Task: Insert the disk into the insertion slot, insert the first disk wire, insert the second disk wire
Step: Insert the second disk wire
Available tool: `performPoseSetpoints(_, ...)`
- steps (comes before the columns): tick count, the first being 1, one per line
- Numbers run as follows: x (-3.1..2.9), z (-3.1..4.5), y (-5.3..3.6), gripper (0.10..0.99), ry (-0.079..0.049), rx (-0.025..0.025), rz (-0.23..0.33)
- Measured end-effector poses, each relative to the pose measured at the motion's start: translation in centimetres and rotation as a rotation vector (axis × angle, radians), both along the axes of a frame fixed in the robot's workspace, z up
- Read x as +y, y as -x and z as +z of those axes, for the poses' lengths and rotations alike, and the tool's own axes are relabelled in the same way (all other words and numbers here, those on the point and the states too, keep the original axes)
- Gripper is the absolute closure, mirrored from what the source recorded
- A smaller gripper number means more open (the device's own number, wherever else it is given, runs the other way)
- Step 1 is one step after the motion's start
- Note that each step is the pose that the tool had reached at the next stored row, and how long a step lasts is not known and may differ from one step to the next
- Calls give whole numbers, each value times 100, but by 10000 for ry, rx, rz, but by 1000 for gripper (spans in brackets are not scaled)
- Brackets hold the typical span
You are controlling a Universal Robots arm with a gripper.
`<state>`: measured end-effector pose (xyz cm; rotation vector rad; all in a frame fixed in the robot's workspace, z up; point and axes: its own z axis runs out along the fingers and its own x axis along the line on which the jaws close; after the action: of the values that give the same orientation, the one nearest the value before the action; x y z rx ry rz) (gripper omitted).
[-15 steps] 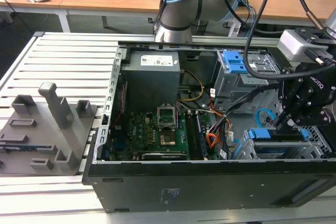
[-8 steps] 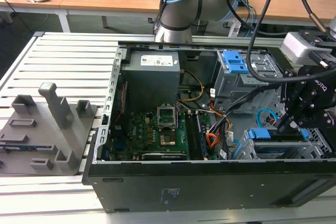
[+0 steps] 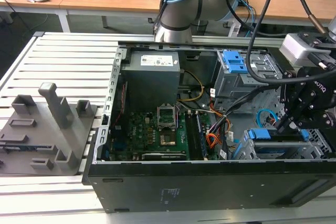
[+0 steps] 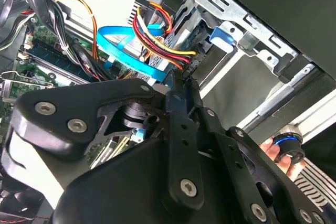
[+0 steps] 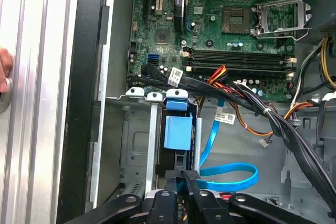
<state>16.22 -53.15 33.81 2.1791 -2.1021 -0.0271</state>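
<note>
While your pincer (image 3: 290, 125) hangs low at the exterior view's right end of the open case (image 3: 210, 182), its black fingers (image 5: 190, 182) come together at the rear edge of the disk (image 5: 178, 132). Whether they grip a connector there you cannot tell; the tips look nearly closed, with almost no gap between them.

You can see the disk already seated in the slot (image 5: 137, 145): in the first wrist view its blue carrier sits between the grey metal rails of the cage, the blue tab just beside the white clips at the cage's mouth. In the exterior view the same blue edge (image 3: 262, 134) shows directly below the pincer, near the case's front wall.

Look at the blue wire (image 5: 231, 177): it loops flat across the case floor just beside the fingers, one run climbing toward the board (image 5: 226, 24). In the second wrist view the loop (image 4: 118, 51) lies behind the fingertips, touching or nearly touching a red, yellow and black bundle (image 4: 157, 40) whose end reaches the point where the fingers meet. Which wire the tips are on is hidden by the pincer's own body.

Right of the exterior view's centre, the taller bay (image 3: 236, 72) with blue tabs stands just left of the pincer. A person's hand (image 4: 275, 153) rests at the case's outer edge, on the slatted counter (image 3: 63, 61).
</note>
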Motion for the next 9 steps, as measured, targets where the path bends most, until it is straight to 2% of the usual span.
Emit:
performPoseSetpoints(1, 0, 2, 0, 847, 2, 0, 0)
performPoseSetpoints(2, 0, 19, 0, 847, -8, 1, 0)
performPoseSetpoints(5, 9, 221, 0, 847, 18, 1, 0)
performPoseSetpoints(6, 24, 293, 1, 863, 40, 0, 0)
performPoseSetpoints(8, 35, 398, 1, 980, 65, 1, -1)
performPoseSetpoints(9, 40, 445, 1, 980, 76, 0, -1)
